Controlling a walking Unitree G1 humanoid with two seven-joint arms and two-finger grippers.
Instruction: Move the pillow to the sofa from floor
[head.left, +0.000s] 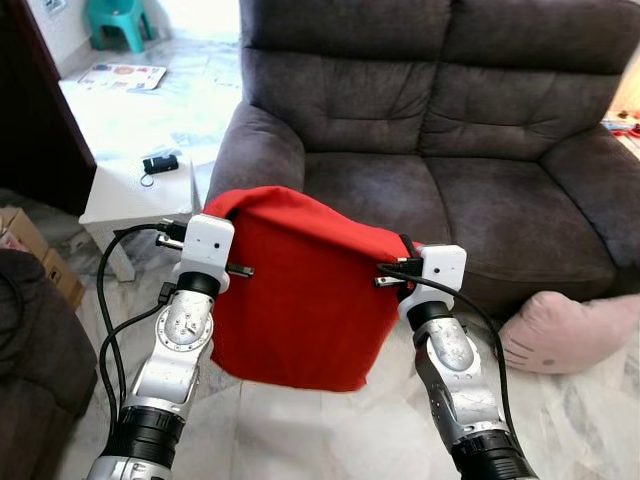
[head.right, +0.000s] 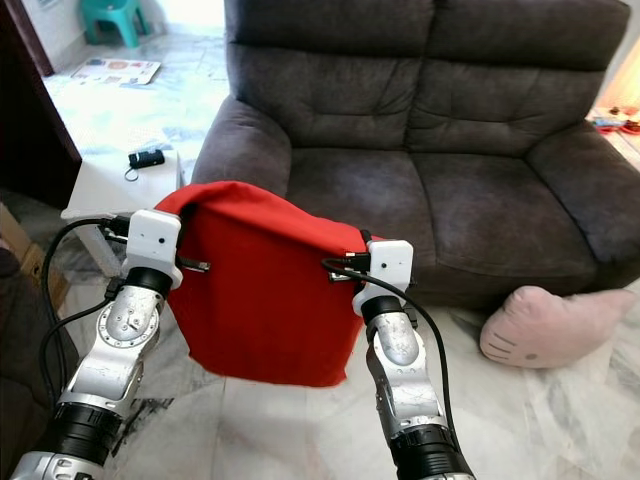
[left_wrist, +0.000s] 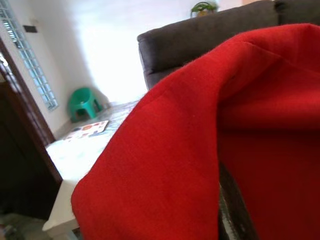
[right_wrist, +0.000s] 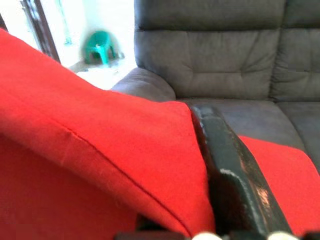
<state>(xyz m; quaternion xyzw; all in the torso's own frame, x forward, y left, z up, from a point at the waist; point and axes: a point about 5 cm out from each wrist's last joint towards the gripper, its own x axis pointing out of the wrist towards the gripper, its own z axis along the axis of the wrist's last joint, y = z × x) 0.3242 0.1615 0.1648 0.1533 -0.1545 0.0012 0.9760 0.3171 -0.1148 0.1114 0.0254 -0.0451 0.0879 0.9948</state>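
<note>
Red pillow mid-frame, held up before sofa; left gripper and right gripper each have jaws clamped on its upper corners.

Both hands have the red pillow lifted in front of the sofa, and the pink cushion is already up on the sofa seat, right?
Not quite. The pink cushion lies on the floor at the foot of the sofa, not on its seat; the left eye view shows it. The rest holds: the left hand and right hand hold the red pillow up in front of the sofa.
</note>
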